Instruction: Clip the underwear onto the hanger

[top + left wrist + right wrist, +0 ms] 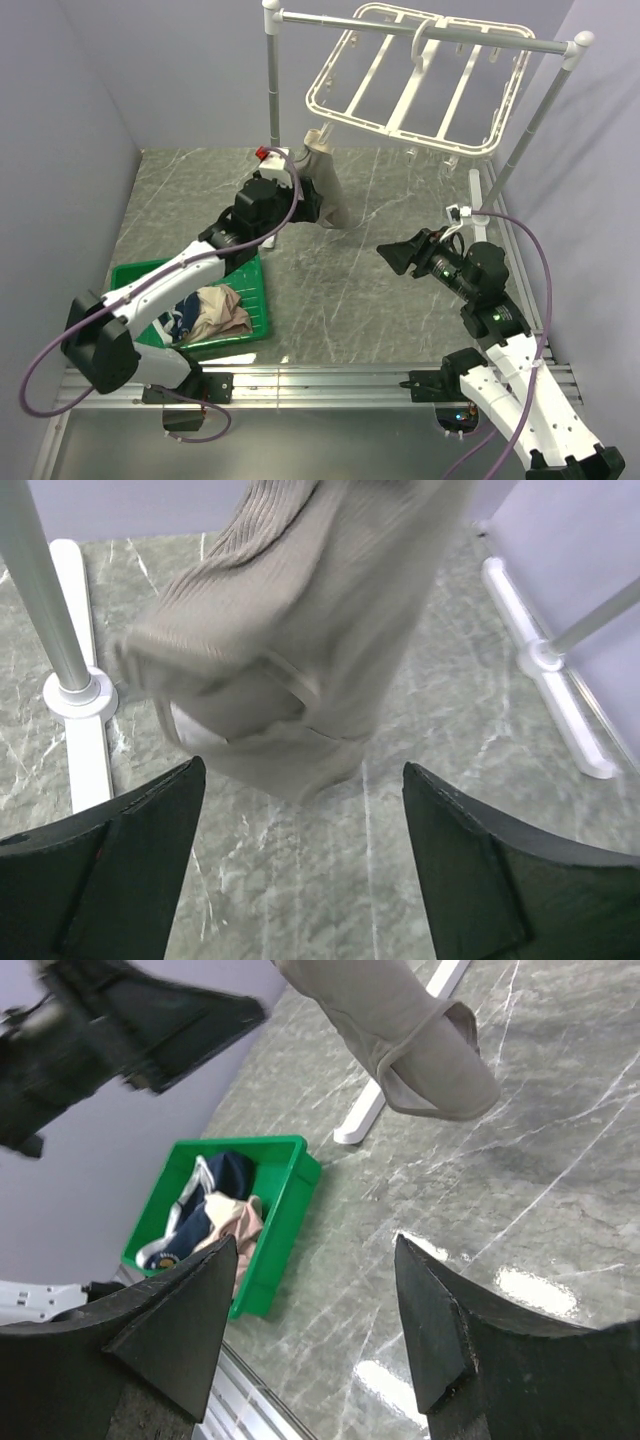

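The taupe underwear [326,185] hangs down from the near-left corner of the white hanger [410,85], its lower end well above the table. It seems held by a clip there. My left gripper [308,205] is open and empty right beside the hanging fabric. In the left wrist view the underwear [300,630] hangs just beyond the open left gripper [303,770]. My right gripper [395,255] is open and empty, to the right of the underwear and apart from it. The right wrist view shows the underwear [400,1030] above and ahead of the open right gripper [315,1242].
A green bin [255,300] at the near left holds a navy garment [180,315] and a pinkish-beige garment [222,312]. The hanger hangs on a white pole rack [272,80], whose right pole [535,110] slants. One rack foot [85,740] lies left of the underwear.
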`<state>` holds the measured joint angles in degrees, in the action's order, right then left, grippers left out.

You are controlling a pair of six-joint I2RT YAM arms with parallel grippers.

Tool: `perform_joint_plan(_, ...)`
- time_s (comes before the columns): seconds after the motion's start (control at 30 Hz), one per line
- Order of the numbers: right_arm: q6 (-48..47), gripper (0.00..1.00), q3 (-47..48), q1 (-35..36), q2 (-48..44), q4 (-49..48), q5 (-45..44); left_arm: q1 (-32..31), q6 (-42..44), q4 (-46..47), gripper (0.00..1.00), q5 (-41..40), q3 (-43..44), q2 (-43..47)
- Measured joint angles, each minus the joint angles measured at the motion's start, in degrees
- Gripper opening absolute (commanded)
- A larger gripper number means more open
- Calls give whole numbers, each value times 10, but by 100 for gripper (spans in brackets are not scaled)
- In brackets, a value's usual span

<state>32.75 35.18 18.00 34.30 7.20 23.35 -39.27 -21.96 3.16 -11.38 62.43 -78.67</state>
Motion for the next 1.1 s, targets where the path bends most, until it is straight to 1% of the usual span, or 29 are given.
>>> perform_joint_plan(0.1,12,73,-18,0,1,-17,-6,-10,0,-5,90,-1,-10,30)
perform_joint_plan(0.13,18,73,-24,0,2,-21,-8,-15,-1,-5,94,-3,-10,32)
perform_joint_plan(0.17,24,74,-29,0,6,-26,-11,-21,-3,-3,95,-6,-10,32)
perform_joint_plan(0.3,47,75,-40,0,34,-52,-21,-47,-17,-4,96,-21,-8,7)
perform_joint_plan(0.33,52,76,-41,0,43,-59,-24,-54,-20,-5,99,-25,-6,-4)
perform_joint_plan(0.5,75,77,-49,0,78,-86,-40,-80,-59,-16,99,-43,32,-73)
perform_joint_plan(0.7,103,78,-61,-1,101,-124,-49,-83,-100,-27,99,-75,89,-103)
perform_joint_plan(0.8,113,79,-67,-2,113,-137,-50,-81,-111,-35,90,-96,120,-121)
perform_joint_plan(0.83,114,79,-67,-3,118,-141,-50,-79,-116,-39,84,-100,129,-129)
perform_joint_plan(0.9,116,80,-67,-3,125,-151,-49,-72,-124,-49,79,-105,147,-149)
perform_joint_plan(0.93,118,80,-67,-4,129,-157,-49,-67,-127,-52,70,-106,150,-157)
perform_joint_plan(0.97,119,80,-67,-5,133,-163,-47,-59,-134,-57,65,-105,151,-167)
perform_joint_plan(1.0,120,80,-67,-7,138,-171,-46,-51,-138,-66,57,-103,151,-174)
perform_joint_plan(1.03,120,80,-67,-9,143,-177,-43,-42,-141,-74,39,-100,151,-179)
perform_joint_plan(1.1,120,79,-67,-12,153,-188,-36,-25,-143,-85,17,-92,146,-184)
